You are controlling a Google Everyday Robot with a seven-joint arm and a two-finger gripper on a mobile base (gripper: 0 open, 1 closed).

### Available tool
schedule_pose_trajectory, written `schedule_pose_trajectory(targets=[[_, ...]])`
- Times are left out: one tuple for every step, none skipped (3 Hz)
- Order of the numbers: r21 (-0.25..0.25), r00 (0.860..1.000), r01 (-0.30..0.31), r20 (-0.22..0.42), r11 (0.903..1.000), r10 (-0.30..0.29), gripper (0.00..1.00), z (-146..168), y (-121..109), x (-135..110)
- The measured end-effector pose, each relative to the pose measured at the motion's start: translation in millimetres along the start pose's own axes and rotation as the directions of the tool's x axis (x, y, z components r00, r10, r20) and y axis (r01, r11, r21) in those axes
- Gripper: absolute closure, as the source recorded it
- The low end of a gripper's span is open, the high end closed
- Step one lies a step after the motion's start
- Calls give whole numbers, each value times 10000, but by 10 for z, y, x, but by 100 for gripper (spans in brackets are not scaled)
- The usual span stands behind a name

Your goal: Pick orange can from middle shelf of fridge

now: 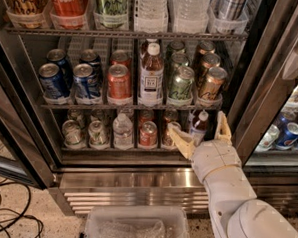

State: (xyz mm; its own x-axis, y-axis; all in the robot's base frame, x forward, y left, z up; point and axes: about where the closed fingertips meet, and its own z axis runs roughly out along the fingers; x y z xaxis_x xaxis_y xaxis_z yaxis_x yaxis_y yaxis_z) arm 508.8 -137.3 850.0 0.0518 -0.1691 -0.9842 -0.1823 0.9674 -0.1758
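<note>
1. the orange can [211, 84] stands at the 3 o'clock end of the middle shelf [89, 107], front row.
2. the gripper [198, 124] hangs at its 6 o'clock, jaws apart, before the lower shelf [112, 150].

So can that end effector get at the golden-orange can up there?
Probably yes: the open end effector sits just below the orange can, which stands frontmost on the middle shelf, unblocked.

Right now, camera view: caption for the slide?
Open gripper in front of the fridge, below the orange can on the middle shelf.
</note>
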Motion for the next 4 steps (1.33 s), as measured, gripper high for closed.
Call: schedule_pose_trajectory(targets=[[149,10000,18,-59,9999,-17,2,3,-34,15],[22,9998,34,-200,10000,-34,0,-245,-7,10],[-17,9996,13,-299,10000,-14,10,-336,4,38],[-45,9996,-33,-286,10000,31,27,-345,11,9]])
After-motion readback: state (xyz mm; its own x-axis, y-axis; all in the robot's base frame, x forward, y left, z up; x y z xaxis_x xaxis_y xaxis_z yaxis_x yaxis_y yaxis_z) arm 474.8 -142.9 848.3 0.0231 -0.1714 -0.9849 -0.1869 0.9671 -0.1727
